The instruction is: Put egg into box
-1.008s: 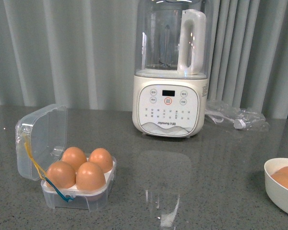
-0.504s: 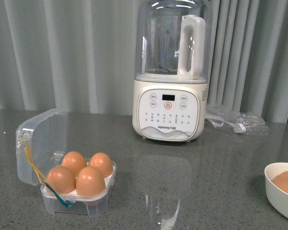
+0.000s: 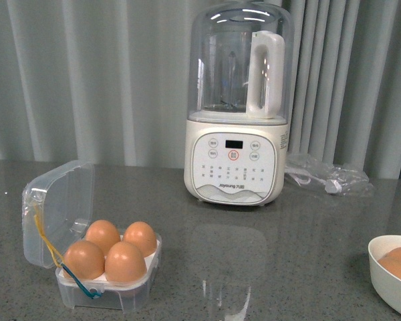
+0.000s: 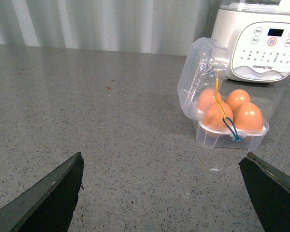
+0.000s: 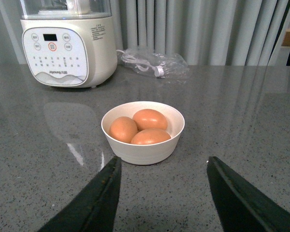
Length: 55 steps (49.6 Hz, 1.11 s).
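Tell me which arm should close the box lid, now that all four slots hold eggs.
Left. The left gripper, open, has the box and its raised lid ahead and off to the right. The right gripper, also open, is at the bowl of eggs, across the table from the box.

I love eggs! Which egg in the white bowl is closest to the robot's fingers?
The front egg, lying against the bowl's near wall, just ahead of the right arm's fingers. The other two eggs sit behind it.
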Motion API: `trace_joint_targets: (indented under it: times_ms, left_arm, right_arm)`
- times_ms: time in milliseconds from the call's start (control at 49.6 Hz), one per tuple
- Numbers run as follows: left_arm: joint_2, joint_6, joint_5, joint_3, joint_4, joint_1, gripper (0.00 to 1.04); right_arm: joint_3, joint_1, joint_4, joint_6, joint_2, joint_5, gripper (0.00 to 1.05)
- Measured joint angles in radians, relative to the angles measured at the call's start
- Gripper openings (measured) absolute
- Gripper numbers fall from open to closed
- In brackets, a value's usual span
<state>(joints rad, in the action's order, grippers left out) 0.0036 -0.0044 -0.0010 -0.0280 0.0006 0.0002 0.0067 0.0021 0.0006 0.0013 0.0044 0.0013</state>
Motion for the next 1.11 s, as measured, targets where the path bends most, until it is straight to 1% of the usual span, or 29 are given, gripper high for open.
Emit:
trace_joint_targets:
  times_ms: [141,161,222,262,302,363,786,806,846,866,907,987,1068,1108]
  left_arm:
    - [0.0,0.0,0.0,0.0,0.0,0.0,0.98]
    - [0.0,0.0,0.0,0.0,0.0,0.0,0.98]
    - [0.0,0.0,0.0,0.0,0.0,0.0,0.98]
    - [0.0,0.0,0.0,0.0,0.0,0.0,0.98]
    - [0.0,0.0,0.0,0.0,0.0,0.0,0.98]
    - [0.0,0.0,0.0,0.0,0.0,0.0,0.98]
    - [0.0,0.0,0.0,0.0,0.0,0.0,0.98]
    - [0.003,-0.003,-0.01,-0.001,-0.003,-0.002,0.98]
    - [0.053,-0.074,-0.08,-0.01,-0.012,-0.004,0.98]
    - [0.09,-0.104,-0.083,-0.013,0.012,0.004,0.98]
    - [0.22,-0.167,-0.07,-0.03,0.114,0.045,0.98]
    - [0.512,-0.235,-0.003,-0.095,0.388,0.135,0.98]
    - [0.757,-0.24,0.011,-0.172,0.608,0.165,0.98]
    - [0.843,-0.237,0.014,-0.2,0.676,0.166,0.98]
  right_arm:
    - [0.0,0.0,0.0,0.0,0.0,0.0,0.82]
    - [0.0,0.0,0.0,0.0,0.0,0.0,0.84]
    - [0.0,0.0,0.0,0.0,0.0,0.0,0.94]
    - [0.0,0.0,0.0,0.0,0.0,0.0,0.99]
    - [0.0,0.0,0.0,0.001,0.0,0.0,0.99]
    - [0.0,0.0,0.0,0.0,0.0,0.0,0.97]
    - [0.0,0.0,0.0,0.001,0.0,0.0,0.98]
    - [0.0,0.0,0.0,0.001,0.0,0.0,0.98]
    - [0.0,0.0,0.0,0.001,0.0,0.0,0.98]
    - [0.0,0.0,0.0,0.0,0.0,0.0,0.98]
    - [0.0,0.0,0.0,0.001,0.0,0.0,0.98]
    - [0.0,0.0,0.0,0.001,0.0,0.0,0.98]
    - [0.0,0.0,0.0,0.001,0.0,0.0,0.98]
    - [0.0,0.0,0.0,0.001,0.0,0.0,0.98]
